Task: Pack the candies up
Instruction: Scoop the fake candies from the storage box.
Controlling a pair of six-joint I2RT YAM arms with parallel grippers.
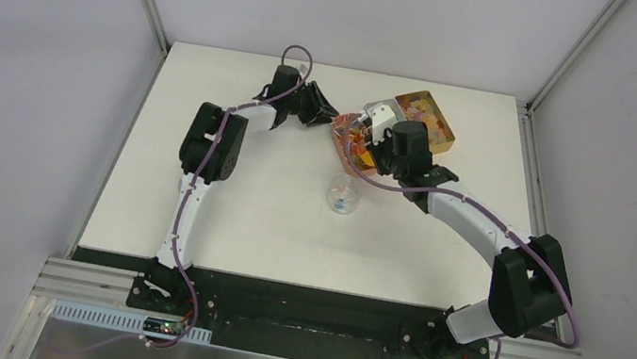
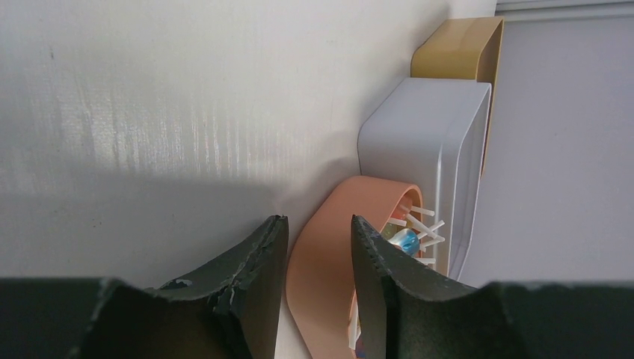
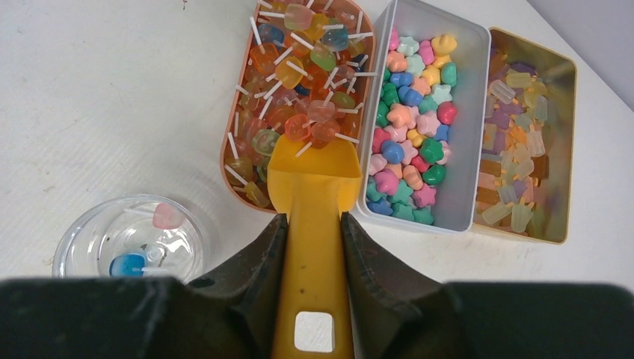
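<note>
Plastic cup (image 3: 93,235), clear, sits nearest the arm bases on the white table (image 1: 225,204). It has two candies in it, one pink (image 3: 166,217) and one blue (image 3: 127,264).

Right gripper (image 3: 312,224) is clamped narrow on the handle of the yellow-orange scoop (image 3: 314,179), one finger on each side of it. The scoop bowl points away from the wrist, and its front lip is over the near end of the orange tray (image 2: 318,262), touching the pile there.

That tray is full of stick candies (image 3: 299,82): translucent, mixed colours, with white sticks pointing all ways.

Left gripper (image 2: 318,222) is at the orange tray's rounded end. Its jaws are fairly narrow and straddle the wall, one finger outside and one on the inner side. Can't tell from the pictures if it's actually pinching.

Grey tray (image 2: 426,134) is next, touching the orange one along its long side. It holds small star and flower shaped candies (image 3: 411,127) in pink, green, blue and yellow.

Tan tray (image 2: 456,52) is farthest, right against the grey one, with pale translucent candies (image 3: 516,142) inside.
</note>
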